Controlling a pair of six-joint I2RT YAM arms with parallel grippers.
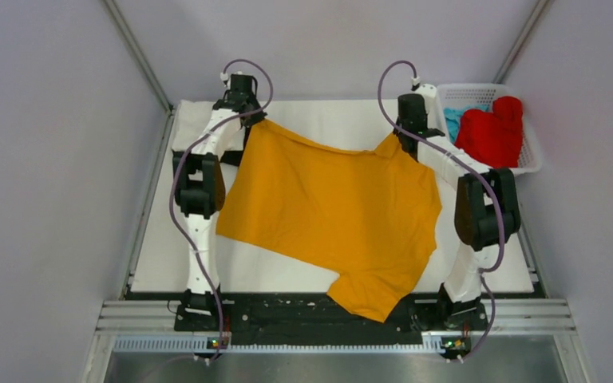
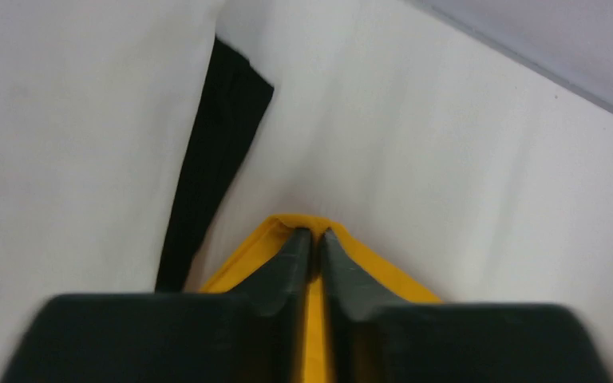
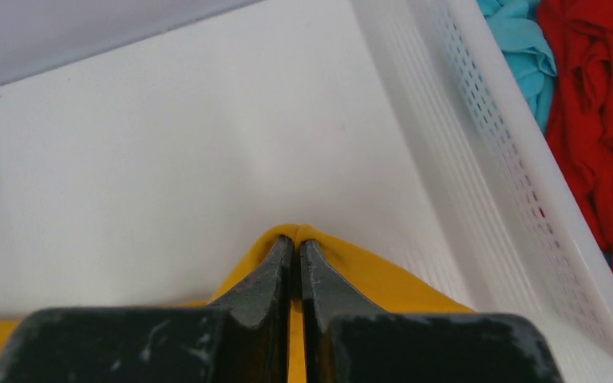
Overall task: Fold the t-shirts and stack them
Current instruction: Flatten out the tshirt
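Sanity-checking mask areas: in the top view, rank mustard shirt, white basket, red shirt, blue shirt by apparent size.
1. mustard shirt
2. white basket
3. red shirt
4. blue shirt, only partly visible beside the red one

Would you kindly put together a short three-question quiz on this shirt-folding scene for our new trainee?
1. True or false: the left gripper and the right gripper are each shut on an edge of the mustard orange-yellow cloth t-shirt.
2. What lies in the white plastic lattice basket?
A) a crumpled red cloth shirt and a light blue cloth shirt
B) a green towel only
C) nothing
3. In the left wrist view, what colour is the narrow strip of cloth to the left of the pinched edge?

Key: 1 true; 2 A; 3 black.
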